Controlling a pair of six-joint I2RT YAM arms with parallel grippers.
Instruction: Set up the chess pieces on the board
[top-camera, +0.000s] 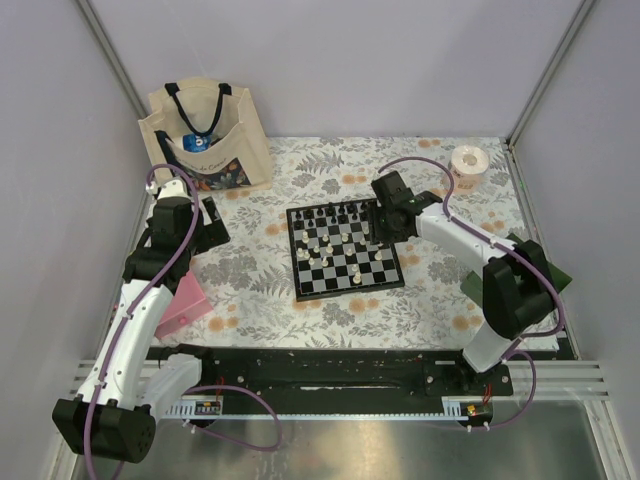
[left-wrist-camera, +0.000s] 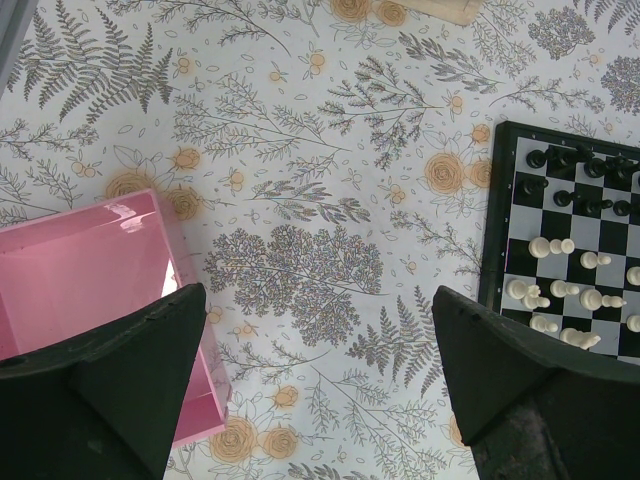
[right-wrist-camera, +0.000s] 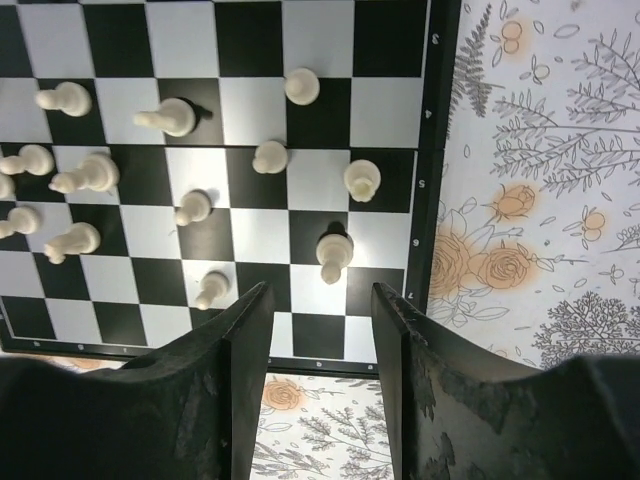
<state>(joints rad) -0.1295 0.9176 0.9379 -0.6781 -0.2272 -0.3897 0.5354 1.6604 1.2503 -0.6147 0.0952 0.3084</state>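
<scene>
The right gripper (right-wrist-camera: 320, 360) hangs low over the edge of the board (top-camera: 345, 250), its jaws apart and nothing between them. Just ahead of its fingertips (right-wrist-camera: 250, 320) one cream-white piece (right-wrist-camera: 333, 256) stands by itself. More chess pieces (right-wrist-camera: 90, 172), all cream-white in this wrist view, are scattered ahead and to the left of the gripper, and they stand upright. To the right of the fingers the board's black border gives way to cloth.

The left gripper (left-wrist-camera: 320, 400) is spread wide above the tablecloth (left-wrist-camera: 300, 150) and holds nothing. A pink box (left-wrist-camera: 80, 280) lies beside and partly under the finger on the left of its wrist view. A corner of the board lies ahead and to the right of the other finger, clear of it, with black pieces (left-wrist-camera: 580, 165) in the farther rows and cream-white ones nearer.

The cloth is white, printed with grey ferns and orange flowers, and covers the whole table. Pale lavender walls (top-camera: 340, 60) close the table in on three sides, with slanting metal posts (top-camera: 110, 50) at the back corners. A canvas tote bag (top-camera: 205, 135) stands beyond the left gripper against the back wall. A pale roll (top-camera: 468, 160) sits in the far corner beyond the right gripper. Both arms rise from a metal rail (top-camera: 330, 385) at the near edge.
</scene>
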